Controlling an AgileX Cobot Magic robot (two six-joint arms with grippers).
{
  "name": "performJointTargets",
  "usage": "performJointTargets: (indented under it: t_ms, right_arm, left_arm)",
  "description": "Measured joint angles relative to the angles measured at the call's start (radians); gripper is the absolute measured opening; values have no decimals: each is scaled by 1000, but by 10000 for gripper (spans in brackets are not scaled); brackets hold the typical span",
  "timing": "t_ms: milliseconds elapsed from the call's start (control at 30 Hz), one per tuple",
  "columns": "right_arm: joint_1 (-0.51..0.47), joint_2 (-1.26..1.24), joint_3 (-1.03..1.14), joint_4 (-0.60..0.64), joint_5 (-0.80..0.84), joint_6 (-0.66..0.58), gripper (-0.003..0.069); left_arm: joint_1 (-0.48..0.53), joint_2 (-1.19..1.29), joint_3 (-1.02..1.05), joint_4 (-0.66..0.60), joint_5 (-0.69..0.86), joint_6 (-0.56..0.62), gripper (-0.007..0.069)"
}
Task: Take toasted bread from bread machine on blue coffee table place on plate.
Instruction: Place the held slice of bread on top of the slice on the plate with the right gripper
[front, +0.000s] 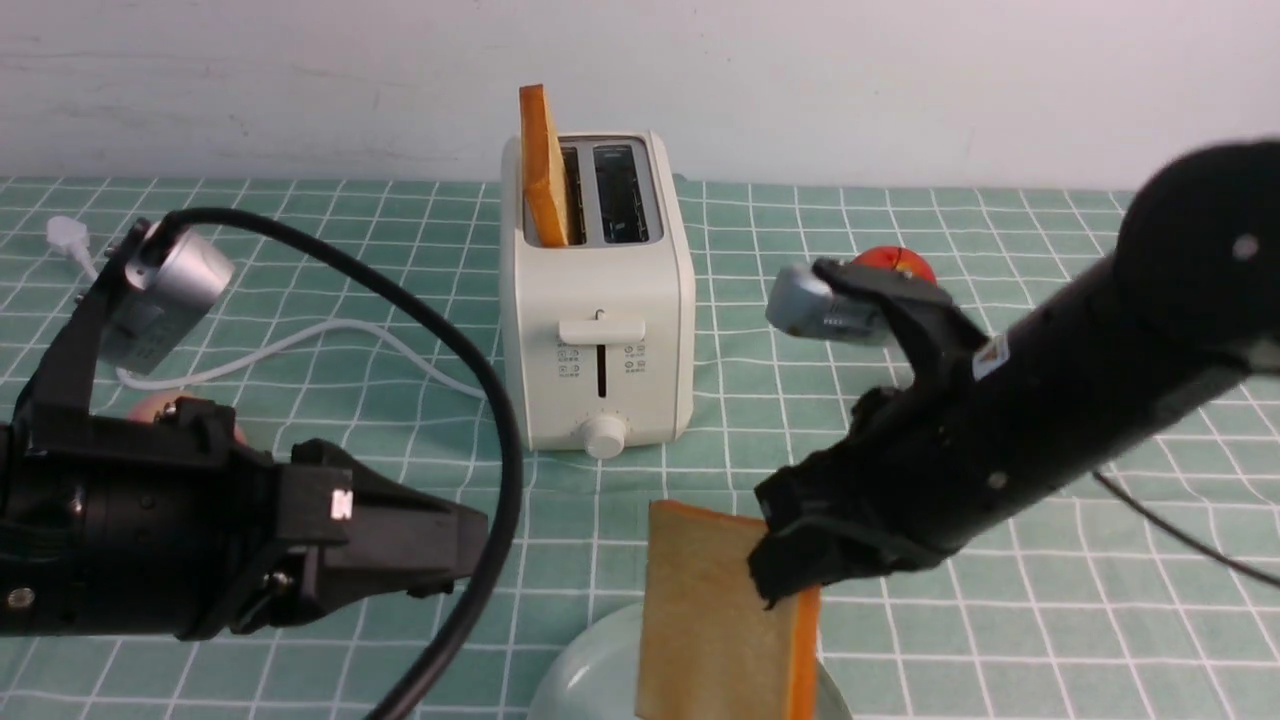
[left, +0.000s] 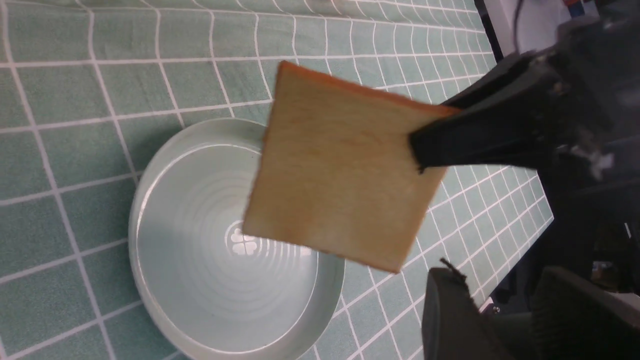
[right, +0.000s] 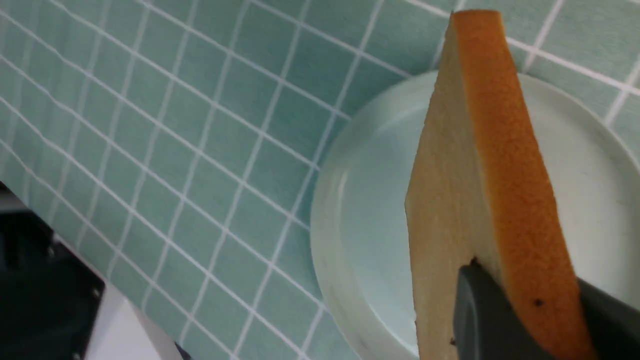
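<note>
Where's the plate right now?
In the front view, the plate is on the tablecloth at the bottom centre, partly hidden behind the lower bread slice.

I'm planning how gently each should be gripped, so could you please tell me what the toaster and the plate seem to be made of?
Toaster: probably glossy cream plastic, judging by its smooth, rounded shell, though painted metal is possible.
Plate: likely glazed ceramic, given its shiny rim and reflections, but hard plastic could look similar.

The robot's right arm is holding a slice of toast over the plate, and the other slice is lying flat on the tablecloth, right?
Not quite: the other slice stands upright in the toaster's left slot, as the front view shows. The rest is right.
</note>
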Motion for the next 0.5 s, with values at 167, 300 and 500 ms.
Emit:
performJointTargets:
  t_ms: [167, 300, 500]
  right_arm:
    - [-2, 41, 154, 256, -129, -140, 113]
    - [-2, 73, 200, 407, -139, -271, 113]
    - [-18, 65, 202, 385, -141, -309, 206]
  left_arm:
    - [0, 0, 0, -7, 1, 0, 237]
    - [0, 0, 0, -9, 1, 0, 237]
    - [0, 0, 0, -40, -3, 0, 237]
